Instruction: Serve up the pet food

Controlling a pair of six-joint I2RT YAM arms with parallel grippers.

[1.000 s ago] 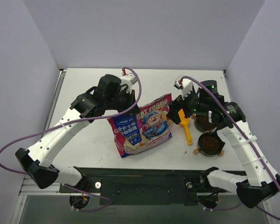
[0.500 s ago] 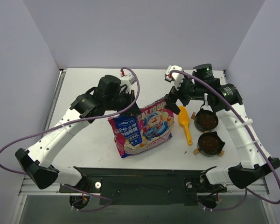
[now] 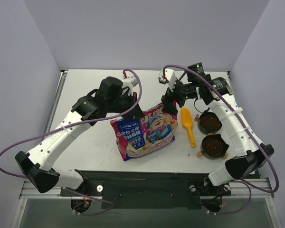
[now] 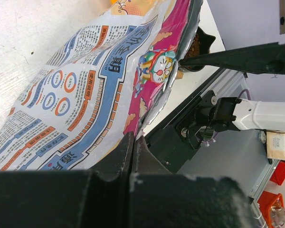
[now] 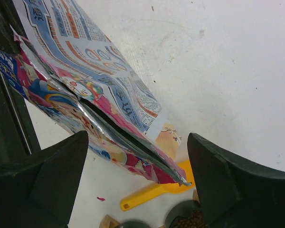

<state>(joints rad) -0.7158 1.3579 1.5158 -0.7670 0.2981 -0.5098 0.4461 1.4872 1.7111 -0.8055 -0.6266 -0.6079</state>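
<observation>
The pink-and-blue cartoon bag [image 3: 145, 133] lies on the white table with its torn top toward the back. My left gripper [image 3: 133, 107] is shut on the bag's upper left corner; in the left wrist view the jaws [image 4: 133, 138] pinch the bag [image 4: 85, 95] edge. My right gripper [image 3: 170, 105] is open, its fingers either side of the bag's upper right corner; in the right wrist view it [image 5: 137, 142] straddles the gaping bag mouth [image 5: 114, 128]. Brown kibble [image 3: 210, 123] fills two black bowls [image 3: 221, 124], [image 3: 203, 148] on the right. No kibble shows inside the bag.
A yellow scoop [image 3: 187, 124] lies between the bag and the bowls, and also shows in the right wrist view [image 5: 152, 192]. A small pink scrap [image 3: 189, 154] lies near the front bowl. White walls enclose the table on three sides.
My right arm has swung left and back, from above the scoop to the bag's upper right corner. The bag's top has shifted a little. The left arm has stayed put.
</observation>
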